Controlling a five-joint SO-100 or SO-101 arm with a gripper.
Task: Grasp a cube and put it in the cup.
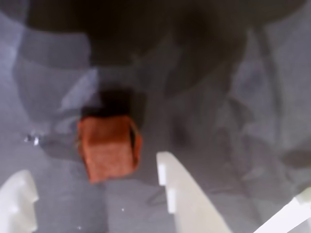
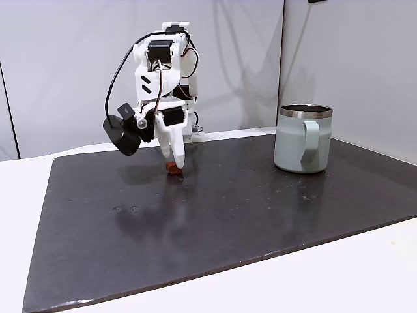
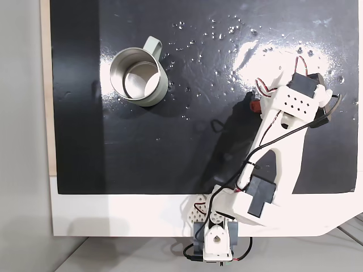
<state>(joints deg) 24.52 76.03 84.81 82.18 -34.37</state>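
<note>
No brand, label or readable writing is showing on the arm, the cup or the mat. The white arm is bending forward and pointing its pincer [image 2: 174,163] straight down at the dark mat [image 2: 215,215] covering the surface. In the wrist view the pincer's two white fingers [image 1: 177,194] are standing spread, with the cube [image 1: 109,147] lying on the mat between and just ahead of their tips, ungripped; this view is blurred. From above, the arm is hiding most of the cube [image 3: 256,105], leaving a red sliver. The cup [image 2: 303,139] is standing upright, well apart from the cube, toward the right in the side fixed view.
</note>
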